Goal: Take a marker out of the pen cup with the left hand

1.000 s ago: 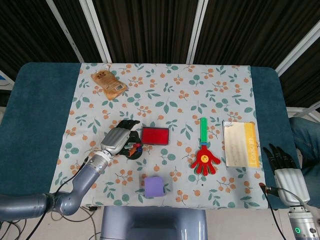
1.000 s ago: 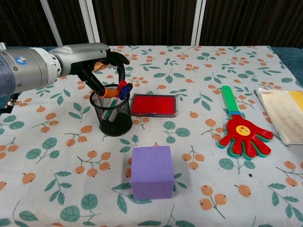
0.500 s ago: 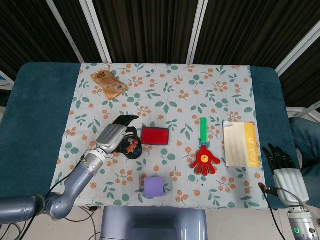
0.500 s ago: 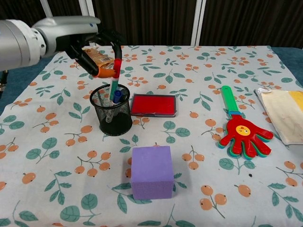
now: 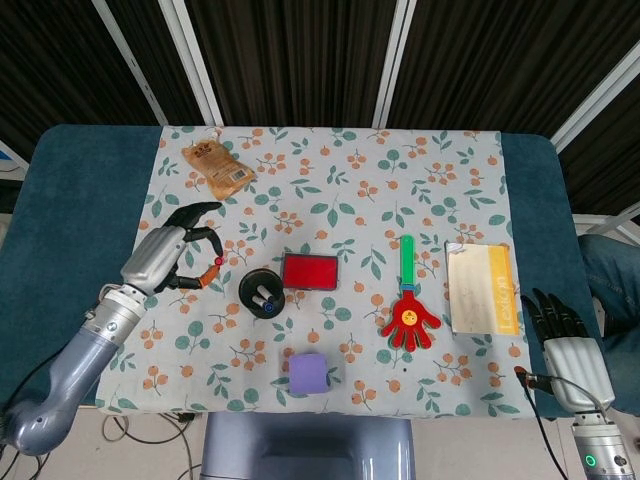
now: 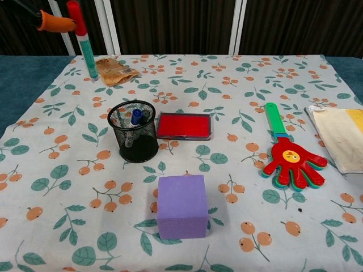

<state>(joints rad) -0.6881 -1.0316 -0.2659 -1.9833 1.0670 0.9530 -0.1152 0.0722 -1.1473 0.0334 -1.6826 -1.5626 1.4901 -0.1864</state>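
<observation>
Marker [image 6: 83, 41] pinched in left hand [image 5: 165, 259], clear of pen cup [image 6: 134, 131]; light fingertip pinch risks drop.

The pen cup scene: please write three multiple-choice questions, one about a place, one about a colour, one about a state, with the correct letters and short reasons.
1. What lies directly beside the pen cup, toward the clapper toy?
A. the red stamp pad
B. the purple cube
C. the snack packet

2. Which colour is the cap of the marker that is lifted out?
A. blue
B. red
C. black

3. What is the state of the left robot hand?
A. open on the table
B. inside the cup
C. holding a marker, clear of the cup

Answers:
1 A: the red stamp pad lies next to the cup in the chest view.
2 B: the marker has a red cap on top.
3 C: the left robot hand pinches the marker off to the side of the cup in the head view.
</observation>
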